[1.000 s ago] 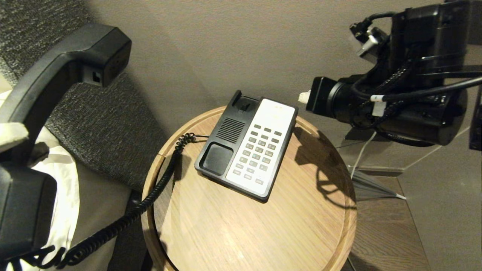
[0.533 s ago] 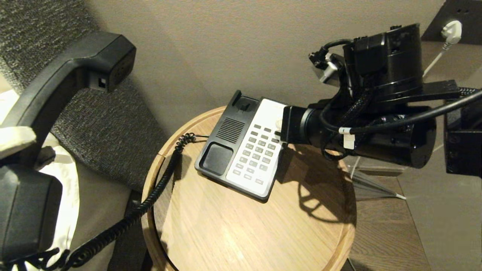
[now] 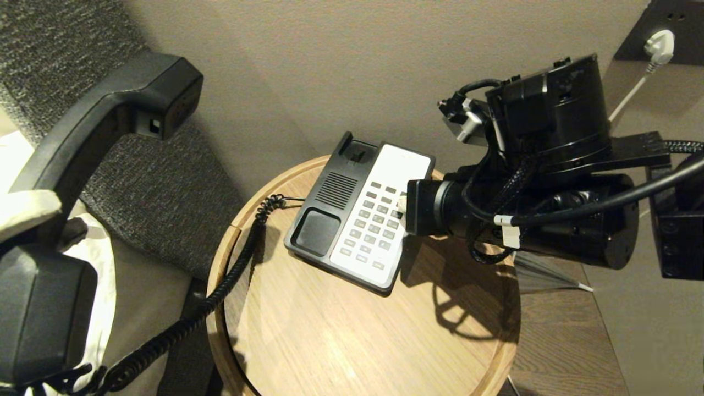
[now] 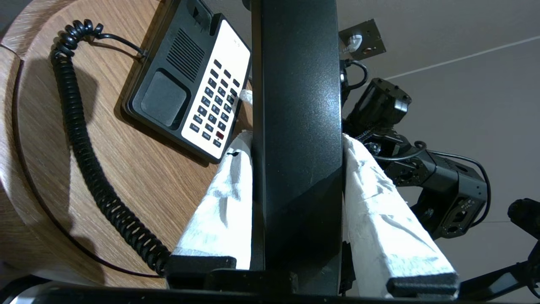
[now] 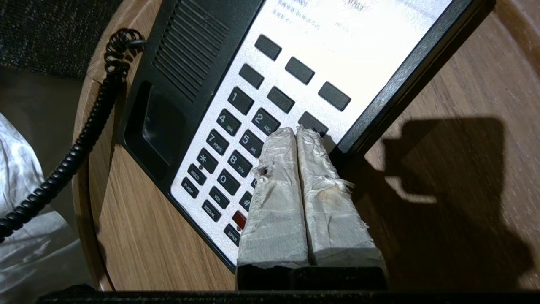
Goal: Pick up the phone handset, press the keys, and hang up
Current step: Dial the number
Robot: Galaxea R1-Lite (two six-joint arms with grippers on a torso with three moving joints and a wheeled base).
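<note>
Phone handset [image 3: 82,143] hanging lifted at the head view's left edge, left gripper [image 4: 295,169] clamping its bar between padded fingers, coiled cord [image 3: 220,297] trailing to the phone base [image 3: 363,214] mid-frame on the round wooden table [image 3: 357,330], right gripper [image 5: 297,131] closed and empty, touching the keypad [image 5: 236,139].

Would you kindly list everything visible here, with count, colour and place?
Long black plastic phone handset: one, black, raised off the table at left, held in the left claw.
Black-and-white desk phone base: one, on the table, cradle empty.
Black coiled cord: one, from the base over the table's left edge.
Round wooden table: one, light brown, centre.
White wall plug: one, upper right.
Left claw: white-padded, clamping the handset.
Right claw: white-padded, shut, tips at the keypad.
</note>
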